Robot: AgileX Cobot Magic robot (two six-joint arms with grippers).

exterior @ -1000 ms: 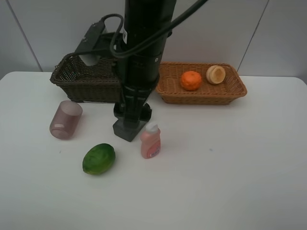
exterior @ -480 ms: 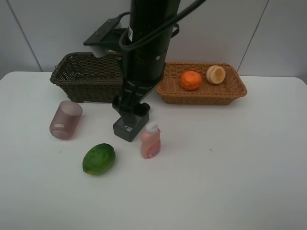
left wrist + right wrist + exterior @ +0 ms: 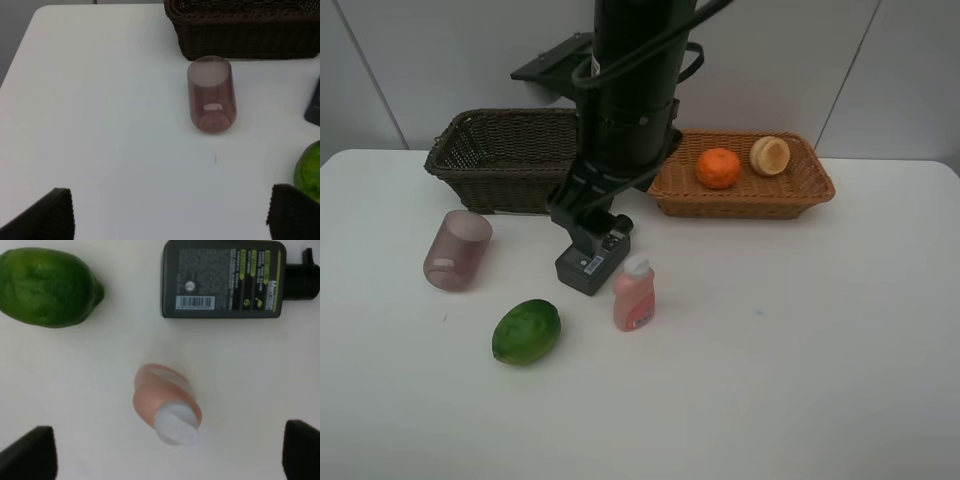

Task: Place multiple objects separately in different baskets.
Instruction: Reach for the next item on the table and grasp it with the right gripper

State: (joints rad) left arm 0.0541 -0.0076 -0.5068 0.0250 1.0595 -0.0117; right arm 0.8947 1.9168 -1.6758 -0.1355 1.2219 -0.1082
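Note:
The pink white-capped bottle [image 3: 167, 402] stands upright on the white table, straight below my right gripper [image 3: 165, 452], which is open and holds nothing. Beside it lie the flat dark-grey bottle [image 3: 222, 279] and the green oval fruit [image 3: 49, 286]. My left gripper [image 3: 170, 212] is open and empty, apart from the purple cup [image 3: 211, 95], which lies on its side in front of the dark brown basket [image 3: 240, 30]. The orange [image 3: 718, 168] and a peach-coloured round fruit [image 3: 770, 155] sit in the orange-tan basket [image 3: 800, 192].
A thick black arm [image 3: 625, 110] hangs over the middle of the exterior high view, covering the right end of the dark basket [image 3: 490, 165] and the left end of the tan one. The table's back edge runs just behind the baskets.
The black arm has turned and shifted right in the exterior high view, uncovering more of the dark basket and the dark bottle. No object has moved.

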